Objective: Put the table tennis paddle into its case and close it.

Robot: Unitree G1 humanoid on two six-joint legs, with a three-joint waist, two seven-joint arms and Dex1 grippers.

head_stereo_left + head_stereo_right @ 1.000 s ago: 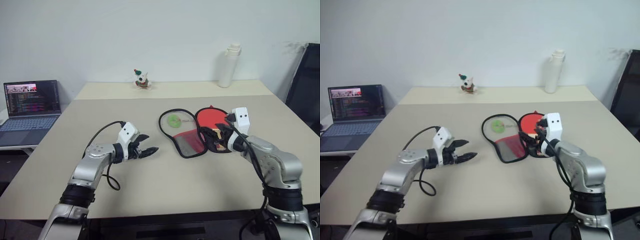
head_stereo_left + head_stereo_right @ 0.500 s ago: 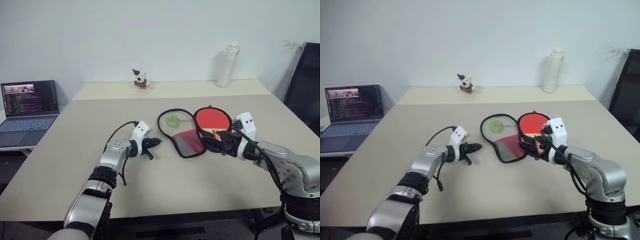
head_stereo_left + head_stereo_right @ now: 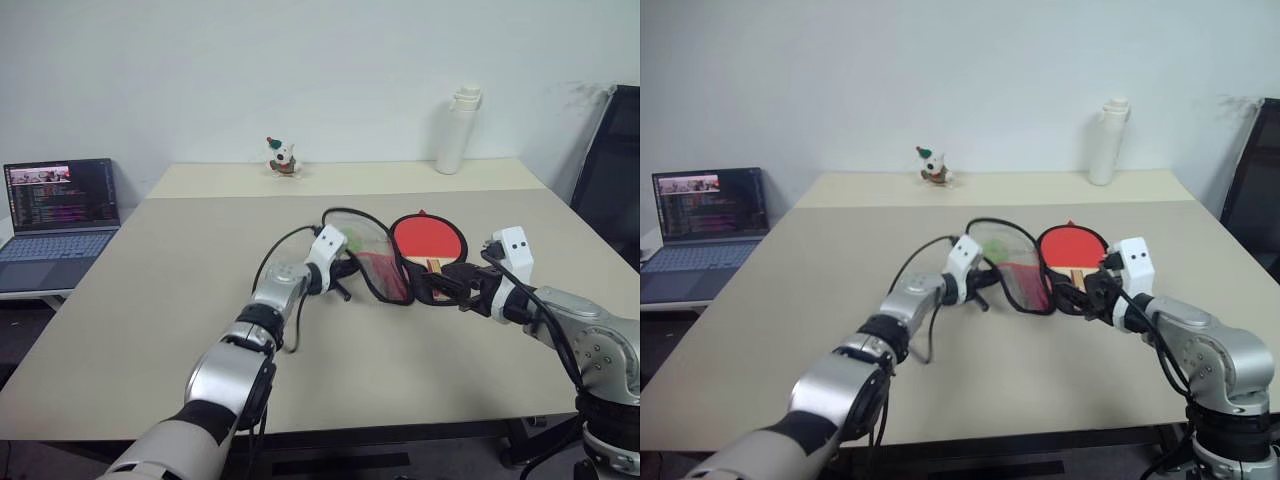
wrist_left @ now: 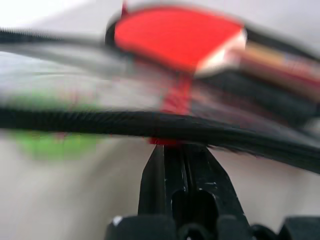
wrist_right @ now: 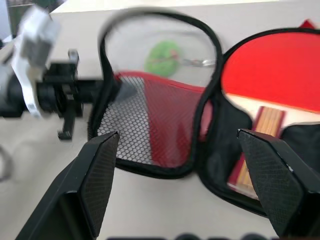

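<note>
The table tennis paddle (image 3: pixel 428 238) lies with its red face up and its striped wooden handle (image 5: pixel 261 131) on the black half of the open case (image 3: pixel 425 295). The case's other half, a black-rimmed flap (image 3: pixel 375 262) with red mesh and a green ball (image 5: pixel 162 55) in its pocket, stands tilted up off the table. My left gripper (image 3: pixel 347 272) is shut on nothing, its fingertips behind that flap at its left edge. My right gripper (image 5: pixel 177 137) stands open just in front of the paddle's handle end, with nothing between its fingers.
A white bottle (image 3: pixel 455 131) and a small toy figure (image 3: pixel 283 158) stand at the table's far side. An open laptop (image 3: pixel 60 210) sits on a lower surface to the left. A black chair (image 3: pixel 612 180) is at the right.
My left gripper has swung right across the table to the case's flap and shut on nothing. The flap, flat before, now stands tilted up. My right gripper has drawn slightly right.
</note>
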